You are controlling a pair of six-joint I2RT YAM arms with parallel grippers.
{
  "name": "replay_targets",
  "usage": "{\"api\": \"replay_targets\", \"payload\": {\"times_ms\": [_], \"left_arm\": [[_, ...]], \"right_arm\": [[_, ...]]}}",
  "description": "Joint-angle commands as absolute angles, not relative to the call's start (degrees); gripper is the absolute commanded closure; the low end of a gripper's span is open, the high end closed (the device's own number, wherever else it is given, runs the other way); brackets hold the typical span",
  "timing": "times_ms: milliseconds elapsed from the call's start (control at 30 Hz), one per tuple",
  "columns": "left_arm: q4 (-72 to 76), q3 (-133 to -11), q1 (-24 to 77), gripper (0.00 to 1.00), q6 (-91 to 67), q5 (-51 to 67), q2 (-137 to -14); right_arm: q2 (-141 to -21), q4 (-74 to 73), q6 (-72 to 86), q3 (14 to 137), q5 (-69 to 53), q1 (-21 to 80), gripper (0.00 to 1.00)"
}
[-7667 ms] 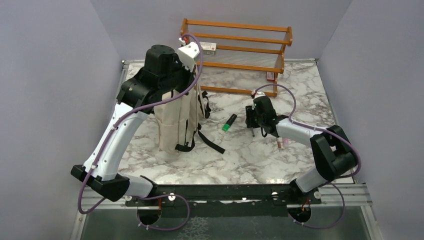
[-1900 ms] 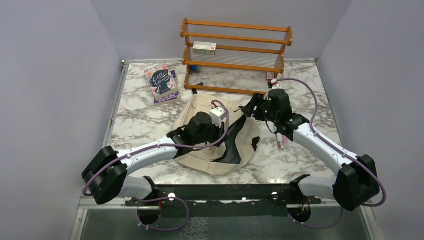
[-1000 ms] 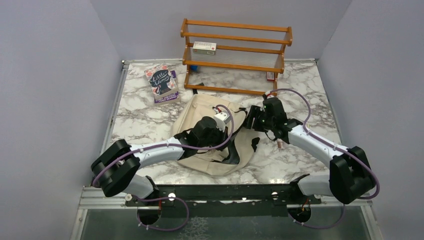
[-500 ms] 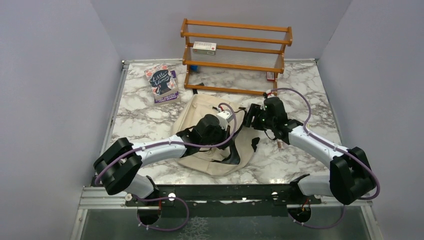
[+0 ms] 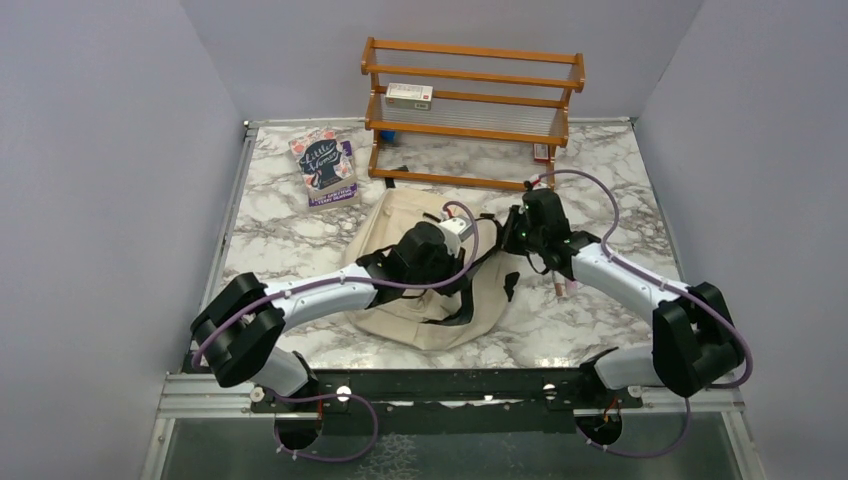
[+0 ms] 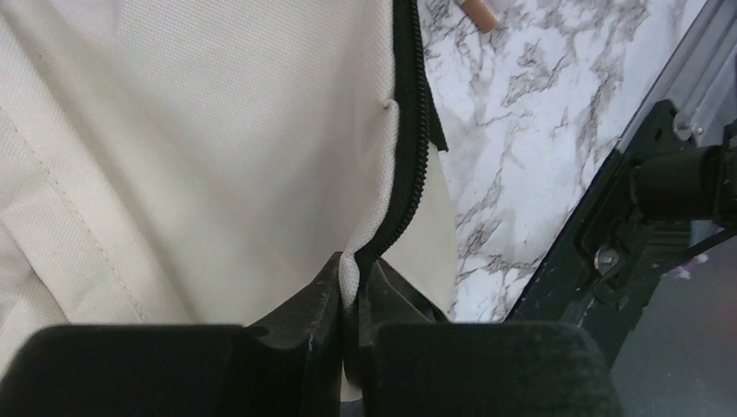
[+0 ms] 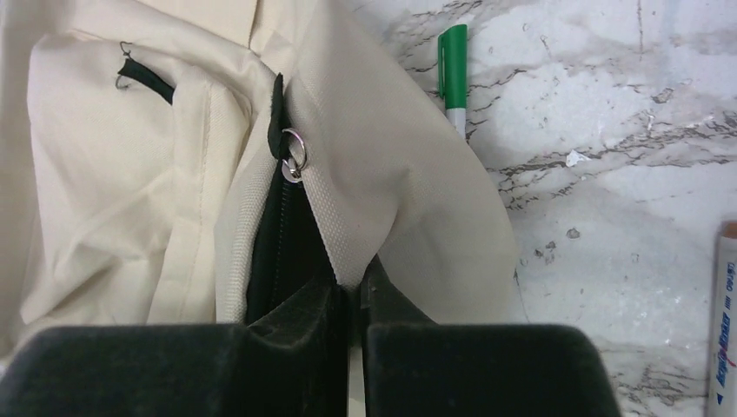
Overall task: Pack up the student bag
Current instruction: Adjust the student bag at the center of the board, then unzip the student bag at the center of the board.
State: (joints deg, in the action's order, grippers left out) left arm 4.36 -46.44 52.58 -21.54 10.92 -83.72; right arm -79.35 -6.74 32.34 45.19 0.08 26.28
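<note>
Marble table (image 5: 290,240), backpack (image 5: 415,325) slumped mid-table; left gripper (image 6: 350,295) and right gripper (image 7: 355,291), at its 2 o'clock, both clamped on its fabric.

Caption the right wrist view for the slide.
Right gripper pinches the cream student bag edge beside its zipper; green pen lies on the marble table.

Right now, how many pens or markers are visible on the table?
2. A green pen beside the bag, a white marker lying apart from it. More may lie under the bag.

A robotics lab cell: plain grey walls (image 5: 100,150) enclose a marble-patterned tabletop (image 5: 620,180).
</note>
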Motion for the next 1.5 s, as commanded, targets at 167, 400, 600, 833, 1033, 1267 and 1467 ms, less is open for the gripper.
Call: {"api": "replay_targets", "payload": {"times_ms": [167, 400, 600, 833, 1033, 1267, 1467], "left_arm": [[1.1, -53.5, 48.3, 0.46, -22.4, 16.6, -80.8], [4.4, -59.6, 40.0, 0.24, -30.5, 19.4, -81.5], [1.1, -72.2, 38.6, 0.21, -33.5, 20.8, -92.6], [2.3, -75.4, 38.7, 0.21, -41.0, 21.1, -99.7], [2.7, -77.2, 39.1, 0.22, -45.9, 21.2, -103.3], [3.5, -79.0, 39.4, 0.22, -47.3, 20.5, -105.8], [3.0, -79.6, 39.5, 0.3, -46.2, 21.8, -107.7]], "right_arm": [[-70.2, 1.4, 25.6, 37.0, -1.7, 26.2, 0.99], [-64.8, 14.5, 21.0, 30.0, -7.2, 26.2, 0.99], [-64.3, 24.6, 17.6, 26.1, -10.3, 26.2, 0.99], [-64.4, 30.4, 15.2, 24.6, -11.4, 26.2, 1.0], [-64.9, 31.9, 13.1, 24.4, -12.7, 26.2, 0.99], [-66.9, 32.7, 12.3, 25.2, -16.2, 26.2, 0.99], [-67.2, 32.9, 12.7, 25.6, -16.2, 26.2, 0.99]]}}
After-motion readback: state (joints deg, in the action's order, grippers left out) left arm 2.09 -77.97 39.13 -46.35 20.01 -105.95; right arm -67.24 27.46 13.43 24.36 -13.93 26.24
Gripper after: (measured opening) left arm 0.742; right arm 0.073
